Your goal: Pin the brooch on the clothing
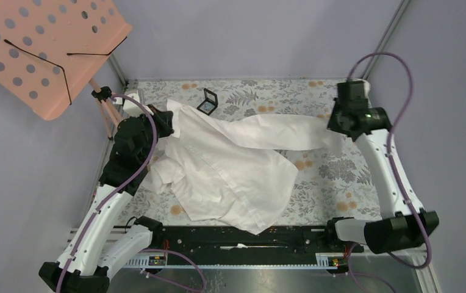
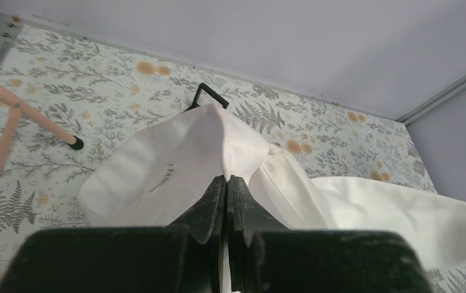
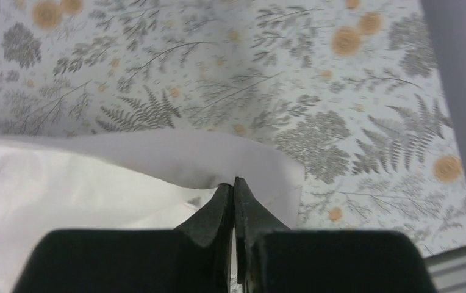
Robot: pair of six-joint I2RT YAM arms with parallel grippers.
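The white shirt (image 1: 230,165) lies creased across the flowered table, stretched between both grippers. My left gripper (image 1: 168,120) is shut on the shirt's collar end at the back left; in the left wrist view its tips (image 2: 226,179) pinch a fold of the fabric (image 2: 175,159). My right gripper (image 1: 333,129) is shut on the shirt's far right edge; in the right wrist view its tips (image 3: 233,182) pinch the hem (image 3: 175,159). The brooch is in a small black square case (image 1: 208,102) that lies open beyond the shirt.
A pink perforated board (image 1: 41,49) on a pink stand (image 1: 105,113) stands at the back left; the stand's legs (image 2: 32,119) show in the left wrist view. Grey walls close the back and right. A black rail (image 1: 249,238) runs along the near edge.
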